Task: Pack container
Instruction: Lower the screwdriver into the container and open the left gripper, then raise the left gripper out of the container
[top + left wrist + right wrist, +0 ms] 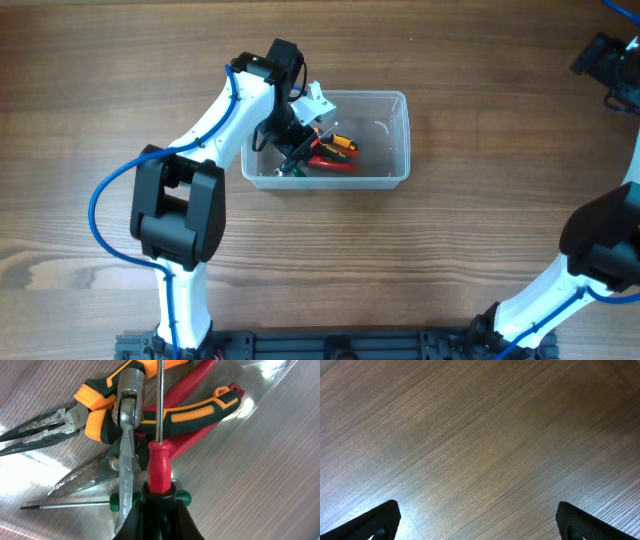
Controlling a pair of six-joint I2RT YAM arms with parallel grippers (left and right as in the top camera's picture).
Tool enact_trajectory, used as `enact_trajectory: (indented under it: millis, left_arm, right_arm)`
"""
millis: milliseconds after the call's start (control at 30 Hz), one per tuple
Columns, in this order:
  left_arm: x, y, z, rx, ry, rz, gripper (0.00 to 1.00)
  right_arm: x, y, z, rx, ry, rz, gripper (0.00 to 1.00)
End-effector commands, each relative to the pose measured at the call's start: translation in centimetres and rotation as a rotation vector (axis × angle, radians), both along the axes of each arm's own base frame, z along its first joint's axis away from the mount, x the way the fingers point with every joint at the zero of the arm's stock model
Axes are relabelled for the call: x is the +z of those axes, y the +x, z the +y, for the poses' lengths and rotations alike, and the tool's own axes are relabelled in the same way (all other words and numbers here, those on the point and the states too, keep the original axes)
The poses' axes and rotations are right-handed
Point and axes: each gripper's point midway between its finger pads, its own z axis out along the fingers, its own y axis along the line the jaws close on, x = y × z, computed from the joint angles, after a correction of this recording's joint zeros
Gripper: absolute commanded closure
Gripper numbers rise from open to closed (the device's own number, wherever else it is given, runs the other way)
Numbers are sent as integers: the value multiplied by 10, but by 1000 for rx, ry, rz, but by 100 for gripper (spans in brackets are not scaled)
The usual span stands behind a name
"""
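**Observer:** Where do things stand, and what may fail?

**Operator:** The clear rectangular plastic container [402, 120] sits mid-table. My left gripper [159, 497] is inside it, clamped on the red-handled screwdriver [158, 467]. My right gripper [480, 525] hangs spread wide over the bare wooden table [480, 435], well apart from the tub. Hazards, as I judge them:
- The steel shaft crosses the orange-and-black long-nose pliers [85, 420], so on release it may roll or stay propped.
- The silver steel hand tool [126, 435] lies just beside my fingers and could snag as I lift, dragging the light tub.

**Observer:** Legible marks?

**Operator:** None. Any stamping on the silver tool is too blurred to read.
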Motion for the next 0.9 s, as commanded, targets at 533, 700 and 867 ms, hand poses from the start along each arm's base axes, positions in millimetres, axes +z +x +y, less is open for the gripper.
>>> enact_trajectory:
  millis: [533, 700, 867]
  left_arm:
    - [-4, 15, -3, -26, -4, -67, 59]
    - [-4, 17, 1, -23, 15, -77, 50]
    - [4, 26, 0, 14, 7, -96, 34]
  right_arm:
    - [-1, 2, 3, 10, 4, 0, 0]
    - [-1, 2, 3, 10, 4, 0, 0]
    - [-1, 2, 3, 10, 4, 0, 0]
